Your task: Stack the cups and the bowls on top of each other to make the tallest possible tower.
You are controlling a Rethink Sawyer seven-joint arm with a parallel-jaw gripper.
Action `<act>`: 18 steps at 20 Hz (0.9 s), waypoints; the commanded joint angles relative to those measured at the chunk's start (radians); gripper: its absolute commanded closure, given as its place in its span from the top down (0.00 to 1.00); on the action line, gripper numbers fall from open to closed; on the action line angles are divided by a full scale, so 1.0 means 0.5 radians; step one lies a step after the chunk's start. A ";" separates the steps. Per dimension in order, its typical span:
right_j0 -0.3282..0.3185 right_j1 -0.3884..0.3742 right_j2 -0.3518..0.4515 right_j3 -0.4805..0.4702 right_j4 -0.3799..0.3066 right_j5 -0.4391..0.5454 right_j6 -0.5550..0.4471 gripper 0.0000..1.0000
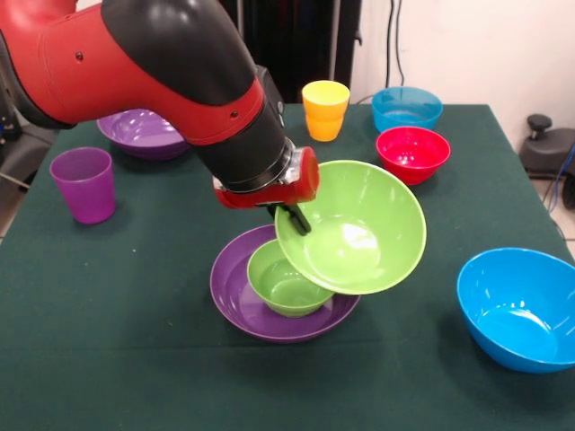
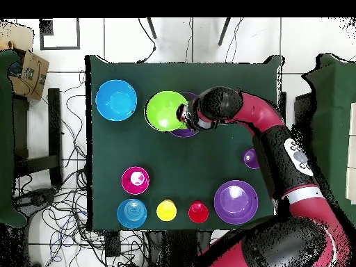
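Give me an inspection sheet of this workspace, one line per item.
Surface: green tablecloth.
Job's things: large lime bowl held tilted over a small green bowl nested in a purple bowl; big blue bowl, red bowl, light blue bowl, yellow cup, purple cup, second purple bowl, red cup stand apart.
Clutter: nothing seen.
Gripper: at the lime bowl's rim, shut on it.
Cables: tangled on the floor.
Surroundings: cardboard box.
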 commanded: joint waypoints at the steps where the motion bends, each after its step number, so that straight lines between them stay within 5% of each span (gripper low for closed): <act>1: 0.010 0.018 0.082 -0.100 -0.065 0.142 -0.500 0.00; 18: -0.079 0.124 0.122 -0.120 -0.125 0.125 -0.586 0.00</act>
